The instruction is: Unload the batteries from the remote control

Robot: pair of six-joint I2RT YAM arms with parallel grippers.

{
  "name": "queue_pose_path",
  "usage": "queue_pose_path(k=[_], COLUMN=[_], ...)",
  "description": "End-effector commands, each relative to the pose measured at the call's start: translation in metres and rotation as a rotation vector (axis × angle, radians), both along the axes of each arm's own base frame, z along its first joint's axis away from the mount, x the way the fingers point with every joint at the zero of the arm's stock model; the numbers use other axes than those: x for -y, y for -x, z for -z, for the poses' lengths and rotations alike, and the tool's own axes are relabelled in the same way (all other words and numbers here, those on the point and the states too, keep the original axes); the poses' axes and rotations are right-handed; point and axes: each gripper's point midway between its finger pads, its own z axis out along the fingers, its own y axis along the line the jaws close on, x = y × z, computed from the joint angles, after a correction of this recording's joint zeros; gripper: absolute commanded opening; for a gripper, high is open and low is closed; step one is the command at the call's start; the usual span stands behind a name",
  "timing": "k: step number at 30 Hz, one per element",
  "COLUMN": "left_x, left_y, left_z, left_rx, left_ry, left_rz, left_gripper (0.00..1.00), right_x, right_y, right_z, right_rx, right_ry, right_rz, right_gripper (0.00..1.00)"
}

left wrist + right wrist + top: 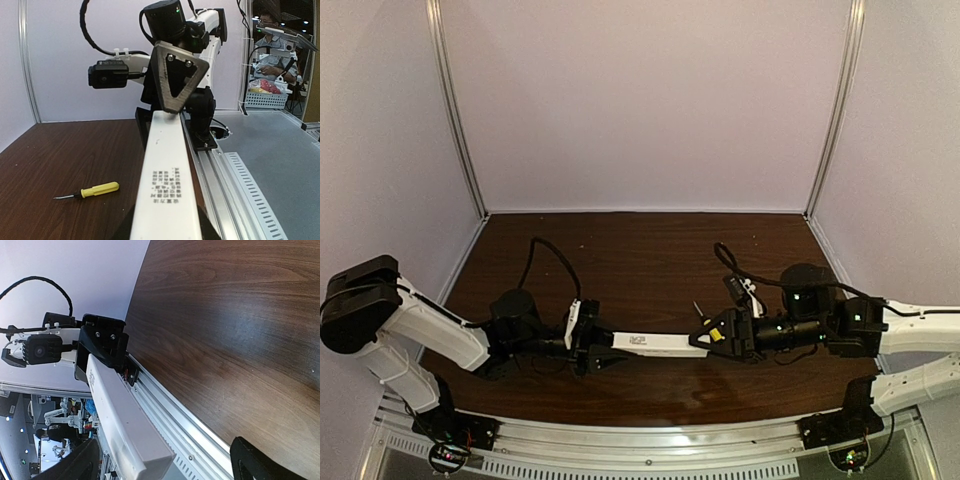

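left gripper (pixel 597 345) grips remote control (pixel 655 344); right gripper (pixel 713 336) gapes around its end.

- Remote control (pixel 655 343): white, with a small block of black print on its face.
- Screwdriver (pixel 100 189): yellow handle, black collar, silver shaft.
- Table (pixel 650 260): dark brown wood grain.
- Walls (pixel 650 100): plain pale lilac-white.
- Left arm (pixel 435 335), right arm (pixel 920 328): white shells, black joints; green dots on the right one.
- Near rail (pixel 650 440): silver.
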Motion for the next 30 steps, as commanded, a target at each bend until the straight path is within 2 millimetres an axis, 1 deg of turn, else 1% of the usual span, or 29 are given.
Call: queue_pose_path(k=[1, 8, 11, 15, 22, 27, 30], left_x=[0.006, 0.009, 0.01, 0.011, 0.011, 0.011, 0.011], left_y=[-0.008, -0.016, -0.016, -0.02, -0.021, -0.02, -0.02], left_z=[-0.008, 0.0, 0.002, 0.006, 0.008, 0.008, 0.008], left_rx=[0.045, 0.05, 0.052, 0.057, 0.058, 0.06, 0.061], left_ry=[0.03, -0.001, -0.009, -0.024, -0.034, -0.034, -0.035], left_rz=[-0.021, -0.047, -0.049, -0.069, -0.073, -0.068, -0.067], left_gripper=[0.0, 0.0, 0.0, 0.0, 0.0, 0.0, 0.0], right_x=[0.002, -0.007, -0.012, -0.017, -0.018, -0.016, -0.015], right_y=[-0.005, -0.009, -0.011, -0.011, -0.01, -0.012, -0.012], right_z=[0.002, 0.009, 0.013, 0.012, 0.017, 0.017, 0.016], right_rx=[0.007, -0.025, -0.035, -0.038, -0.047, -0.024, -0.016], right_ry=[0.053, 0.113, 0.129, 0.126, 0.141, 0.146, 0.146], right_rz=[0.016, 0.007, -0.003, -0.017, -0.028, -0.024, -0.02], right_gripper=[0.93, 0.92, 0.87, 0.78, 0.67, 0.6, 0.67])
